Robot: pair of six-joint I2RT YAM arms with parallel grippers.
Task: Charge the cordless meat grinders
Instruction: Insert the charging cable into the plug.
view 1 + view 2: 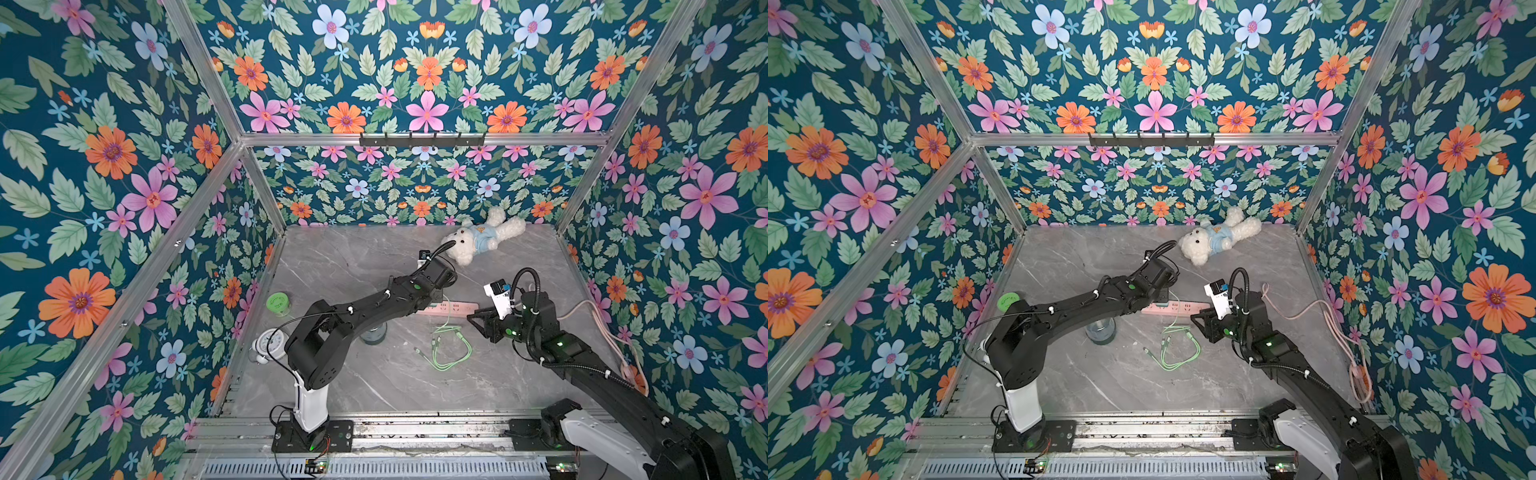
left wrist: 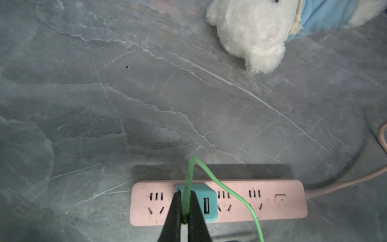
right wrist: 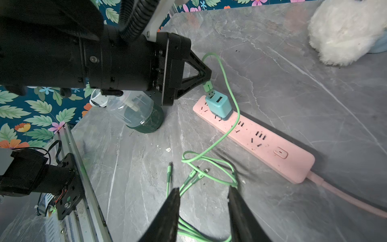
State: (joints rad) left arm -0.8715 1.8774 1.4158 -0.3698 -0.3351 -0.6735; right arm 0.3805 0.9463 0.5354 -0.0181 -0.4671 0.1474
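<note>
The cordless meat grinder (image 3: 140, 113), a clear dome on a teal-green base, stands upright on the grey table left of the pink power strip (image 3: 272, 146); in both top views (image 1: 374, 332) (image 1: 1100, 330) the left arm partly covers it. A teal plug adapter (image 2: 209, 203) sits in the strip. My left gripper (image 2: 185, 193) is shut on the green cable just above its USB plug (image 3: 209, 88), whose metal tip is at the adapter's port. My right gripper (image 3: 204, 189) hangs open over the cable's loose coil (image 1: 451, 351), holding nothing.
A white teddy bear (image 1: 482, 239) lies at the back of the table. A bright green jar (image 1: 277, 303) and a white alarm clock (image 1: 268, 343) stand by the left wall. The strip's pink cord (image 1: 602, 320) runs along the right side.
</note>
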